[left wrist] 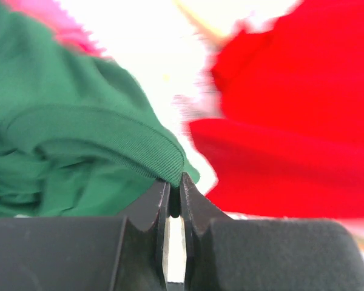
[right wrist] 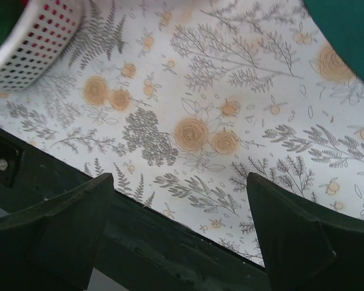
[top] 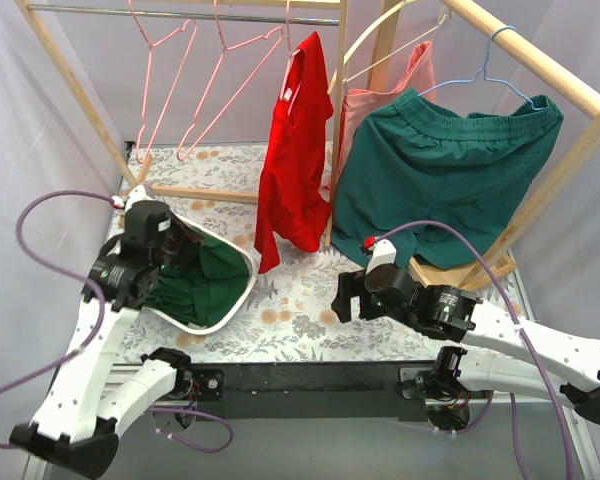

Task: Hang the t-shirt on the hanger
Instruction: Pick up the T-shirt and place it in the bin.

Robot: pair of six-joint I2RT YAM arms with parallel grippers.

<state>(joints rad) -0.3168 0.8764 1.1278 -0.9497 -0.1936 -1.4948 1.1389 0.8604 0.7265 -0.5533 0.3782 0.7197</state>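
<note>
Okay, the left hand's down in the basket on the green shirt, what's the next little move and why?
Probably raise the left hand straight up. It is shut on a ribbed edge of the t-shirt, while most of the cloth lies bunched in the white basket. The right hand is open and empty, free to help once it hangs.

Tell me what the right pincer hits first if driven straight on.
Probably the floral table cover: the right pincer aims down at it, jaws open; the white basket lies off to one side. Depth unclear.
</note>
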